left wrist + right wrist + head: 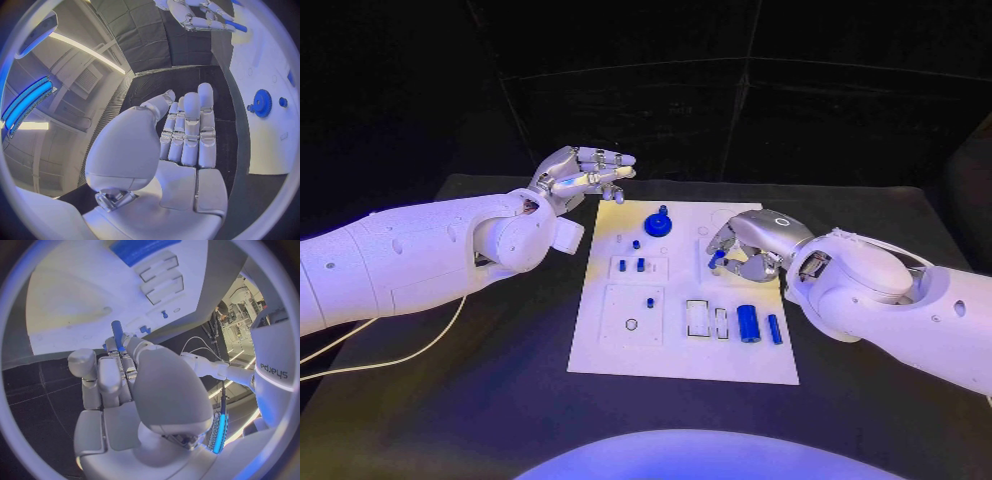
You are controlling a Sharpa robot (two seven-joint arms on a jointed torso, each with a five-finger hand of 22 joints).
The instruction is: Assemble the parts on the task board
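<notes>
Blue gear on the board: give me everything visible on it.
The blue gear is a toothed wheel with a raised hub or knob at its centre, plastic-looking. It sits at the far end of the white task board. Whether it is seated on a post cannot be told. Neither hand touches it; the left hand hovers beyond the board's edge.

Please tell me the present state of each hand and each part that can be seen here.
left hand: holds nothing, raised beside the task board
right hand: holds a blue pin
blue gear: stands on the board
two blue cylinders: lie side by side on the board
</notes>
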